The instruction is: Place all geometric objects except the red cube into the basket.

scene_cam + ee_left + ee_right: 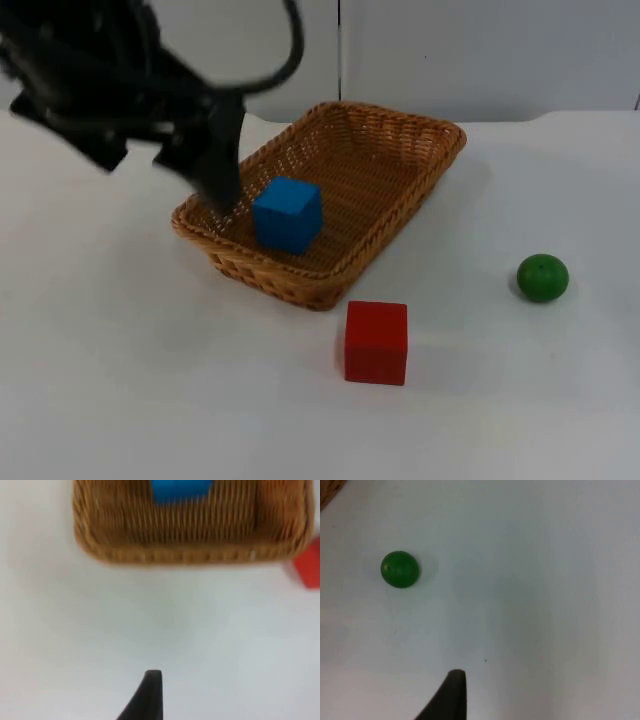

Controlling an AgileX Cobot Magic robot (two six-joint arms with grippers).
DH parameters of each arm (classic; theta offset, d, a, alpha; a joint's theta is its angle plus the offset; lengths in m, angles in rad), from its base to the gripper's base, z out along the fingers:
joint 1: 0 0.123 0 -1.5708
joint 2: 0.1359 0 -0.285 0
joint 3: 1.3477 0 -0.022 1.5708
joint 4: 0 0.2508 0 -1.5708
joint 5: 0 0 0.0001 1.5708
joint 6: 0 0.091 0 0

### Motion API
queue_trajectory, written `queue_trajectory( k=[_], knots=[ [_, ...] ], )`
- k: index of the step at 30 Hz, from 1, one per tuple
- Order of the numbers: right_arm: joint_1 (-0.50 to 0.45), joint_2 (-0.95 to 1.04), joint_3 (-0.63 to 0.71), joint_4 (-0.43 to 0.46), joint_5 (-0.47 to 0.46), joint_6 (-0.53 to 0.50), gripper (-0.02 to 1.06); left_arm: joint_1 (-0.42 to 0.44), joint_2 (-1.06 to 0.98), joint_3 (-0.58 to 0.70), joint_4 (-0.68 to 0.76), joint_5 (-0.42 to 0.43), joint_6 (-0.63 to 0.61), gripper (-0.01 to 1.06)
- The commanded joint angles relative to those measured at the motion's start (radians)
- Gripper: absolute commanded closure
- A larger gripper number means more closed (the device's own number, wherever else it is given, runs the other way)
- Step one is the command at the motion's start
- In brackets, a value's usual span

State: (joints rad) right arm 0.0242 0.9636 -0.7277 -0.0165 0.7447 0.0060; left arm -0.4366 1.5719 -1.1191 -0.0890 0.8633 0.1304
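Desk (120, 400): white top, carrying every item listed here and running back to a grey partition wall (480, 50).

Basket (400, 150): woven wicker, oblong, sitting on the desk beyond the left hand (222, 195), which is hanging over bare desk short of the basket. In the left wrist view the basket (190, 555) is lying ahead of the fingertip with bare desk between.

Left hand: blurred, reaching down from the left arm; how far it is open cannot be told, and nothing is seen in its hold.

Red cube (376, 342): resting on the desk outside the basket, just past its front corner, well off to the side of the left hand; its edge (309, 570) is appearing beside the basket.

Blue cube (288, 213): sitting inside the basket, just beside the left hand, also seen as (180, 489).

Green ball (542, 277): lying on the desk far from the left hand; in the right wrist view the ball (399, 569) is sitting ahead of the right hand's fingertip, whose opening cannot be judged.
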Motion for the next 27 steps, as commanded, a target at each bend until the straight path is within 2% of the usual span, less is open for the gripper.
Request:
queue_trajectory(
  k=[1,5,10,17,27],
  knots=[
    [-0.004,-0.002,-0.008,-0.004,0.008,0.002,-0.01,0.001,-0.029,0.063,-0.011,-0.047,-0.007,0.12],
    [-0.004,-0.002,-0.008,-0.004,0.019,0.002,-0.01,0.001,-0.047,0.129,-0.011,-0.090,-0.011,0.12],
    [-0.004,-0.002,-0.008,-0.003,0.026,0.002,-0.01,0.030,-0.083,0.160,-0.016,-0.098,-0.028,0.12],
    [-0.004,-0.002,-0.008,0.003,0.021,0.002,-0.01,0.182,-0.190,0.193,-0.128,-0.062,0.031,0.12],
    [-0.004,-0.002,-0.008,0.003,0.031,0.002,-0.01,0.437,-0.420,0.421,-0.148,-0.084,0.031,0.12]
  ],
)
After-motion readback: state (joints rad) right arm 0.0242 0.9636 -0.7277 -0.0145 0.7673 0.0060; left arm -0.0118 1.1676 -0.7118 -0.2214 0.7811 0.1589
